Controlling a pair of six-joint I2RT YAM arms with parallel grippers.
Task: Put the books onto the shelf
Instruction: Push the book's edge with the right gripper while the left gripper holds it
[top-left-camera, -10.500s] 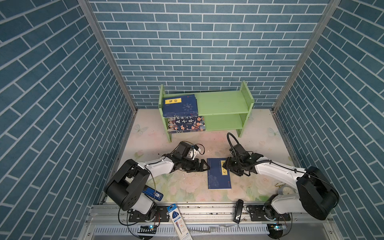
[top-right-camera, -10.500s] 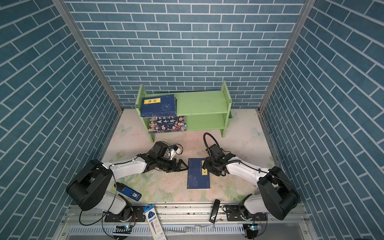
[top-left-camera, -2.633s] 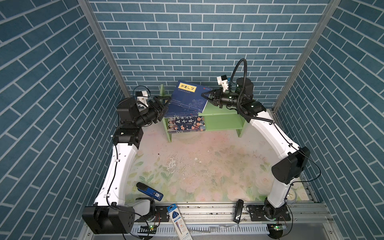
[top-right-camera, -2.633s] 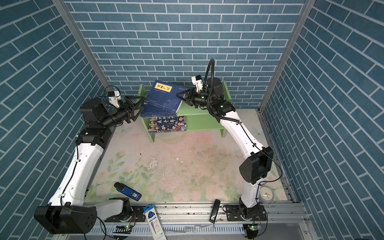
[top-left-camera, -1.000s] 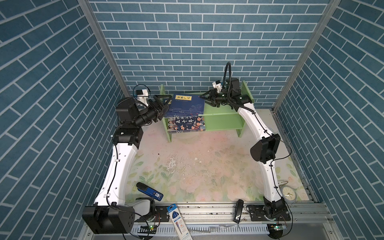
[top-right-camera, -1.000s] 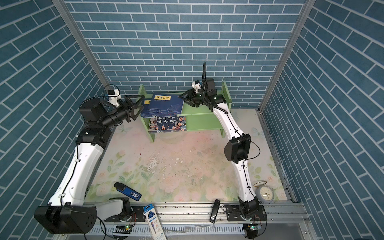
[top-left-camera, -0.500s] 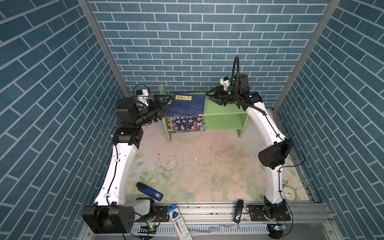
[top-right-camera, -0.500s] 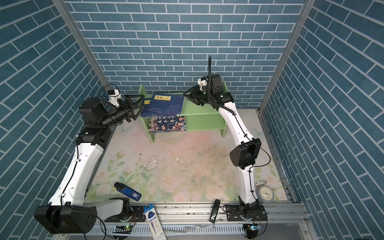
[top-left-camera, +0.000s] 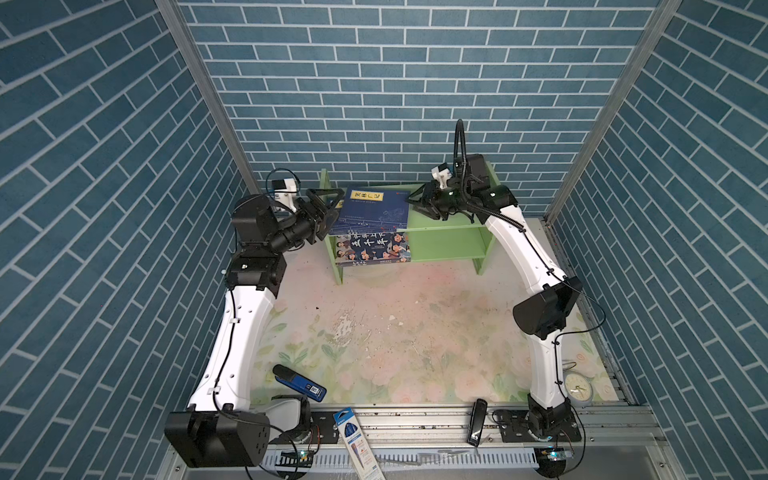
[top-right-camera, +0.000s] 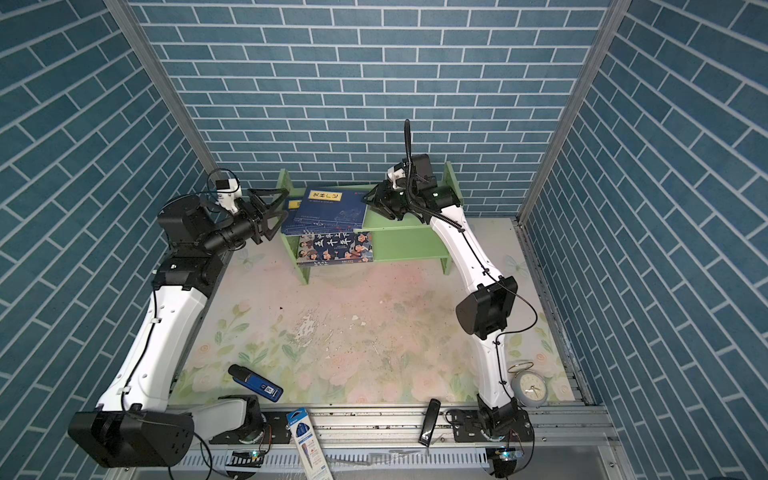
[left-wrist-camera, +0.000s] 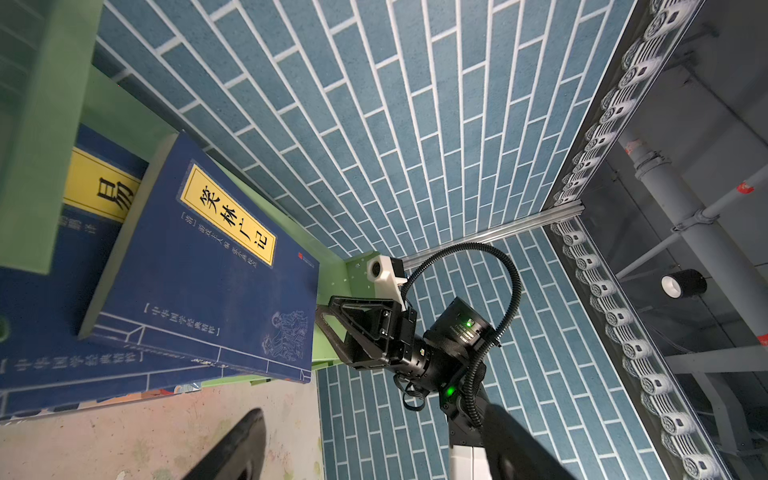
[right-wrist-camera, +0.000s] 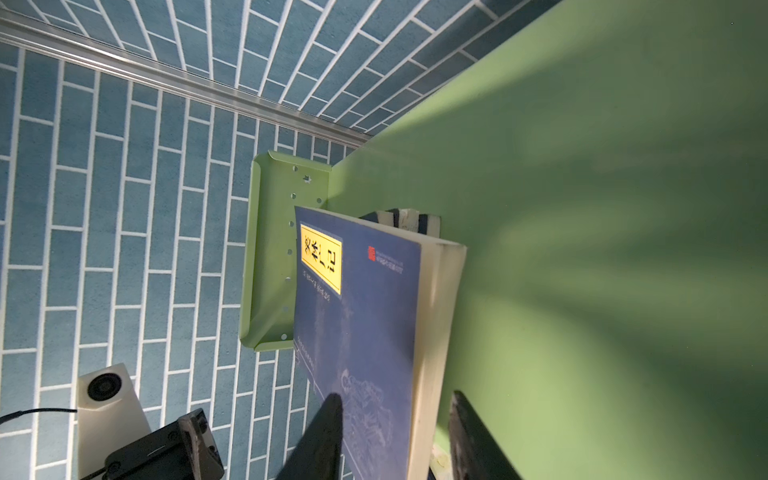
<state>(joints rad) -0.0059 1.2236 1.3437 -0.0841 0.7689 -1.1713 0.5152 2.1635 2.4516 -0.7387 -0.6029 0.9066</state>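
Here the top book (top-left-camera: 374, 208) lies on the navy stack (left-wrist-camera: 41, 324) at the upper left end of the shelf (top-left-camera: 444, 249), long axis left-to-right. The right fingers (right-wrist-camera: 328, 419), half-parted and empty, sit just off its right edge; the left fingers (left-wrist-camera: 232, 449) gape wide.

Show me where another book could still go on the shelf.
Bare: the top tier from the navy book stack to the right side panel, though the right gripper sits at the stack's edge; the lower tier right of the cartoon-face book. Crowded: both tiers' left ends, with the left gripper just outside the left panel.
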